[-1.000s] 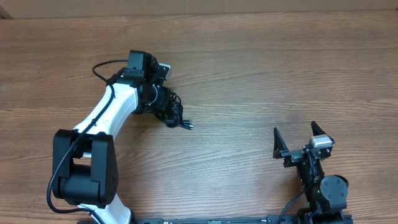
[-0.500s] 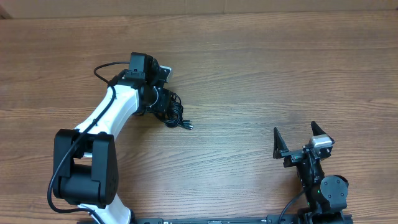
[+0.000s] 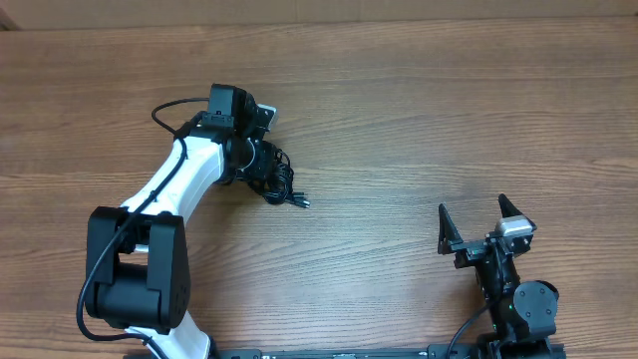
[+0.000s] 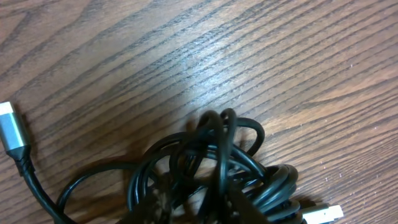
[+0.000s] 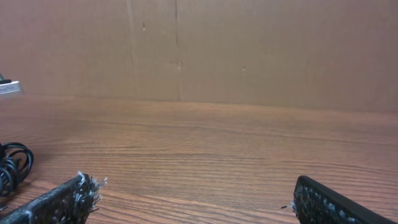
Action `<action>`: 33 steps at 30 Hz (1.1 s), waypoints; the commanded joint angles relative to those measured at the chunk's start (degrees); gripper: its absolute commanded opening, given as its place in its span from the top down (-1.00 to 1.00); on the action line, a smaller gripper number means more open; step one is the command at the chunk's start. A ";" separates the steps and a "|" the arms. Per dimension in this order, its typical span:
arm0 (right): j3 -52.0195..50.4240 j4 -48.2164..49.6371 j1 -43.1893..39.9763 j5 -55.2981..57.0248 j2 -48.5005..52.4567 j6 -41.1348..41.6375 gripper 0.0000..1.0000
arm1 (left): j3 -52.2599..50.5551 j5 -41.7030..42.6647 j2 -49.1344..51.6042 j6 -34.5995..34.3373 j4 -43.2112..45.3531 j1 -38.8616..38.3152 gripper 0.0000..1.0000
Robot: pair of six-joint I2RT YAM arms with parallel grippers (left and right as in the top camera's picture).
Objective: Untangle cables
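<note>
The cables (image 3: 280, 185) lie as one black tangled bundle on the wooden table (image 3: 419, 120), left of centre. My left gripper (image 3: 262, 170) is down on the bundle's left side. In the left wrist view the looped cords (image 4: 230, 155) fill the lower half. Blurred dark fingers (image 4: 153, 208) press in among the strands, closing around a few of them. A silver plug (image 4: 9, 127) trails off to the left and a pale plug (image 4: 323, 214) sticks out at the lower right. My right gripper (image 3: 485, 221) stands wide open near the front right, holding nothing.
A cardboard wall (image 5: 199, 43) closes off the far side of the table. In the right wrist view the cable bundle (image 5: 12, 165) shows at the far left edge, well away from the open right fingers (image 5: 59, 202).
The left gripper's fingers have narrowed on the bundle, and the arm has barely shifted. The right arm has not moved.
</note>
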 commanded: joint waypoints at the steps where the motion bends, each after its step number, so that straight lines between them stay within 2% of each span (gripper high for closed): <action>1: -0.55 0.28 -0.20 0.55 -0.57 0.17 -1.00 | -0.35 1.09 0.59 -0.17 0.59 -0.44 0.56; 6: -0.55 0.31 -0.20 0.55 -0.57 0.17 -1.00 | -0.35 1.11 0.59 -0.20 0.61 -0.44 0.62; 11: -0.55 0.31 -0.20 0.55 -0.57 0.17 -1.00 | -0.35 1.11 0.59 -0.20 0.63 -0.44 0.88; 26: -0.55 0.28 -0.20 0.55 -0.57 0.17 -0.99 | -0.13 2.60 0.02 -0.42 -2.43 -0.33 0.92; 33: -0.55 0.31 -0.20 0.55 -0.57 0.17 -1.00 | 1.92 2.60 -6.27 -1.90 -5.27 -0.22 0.92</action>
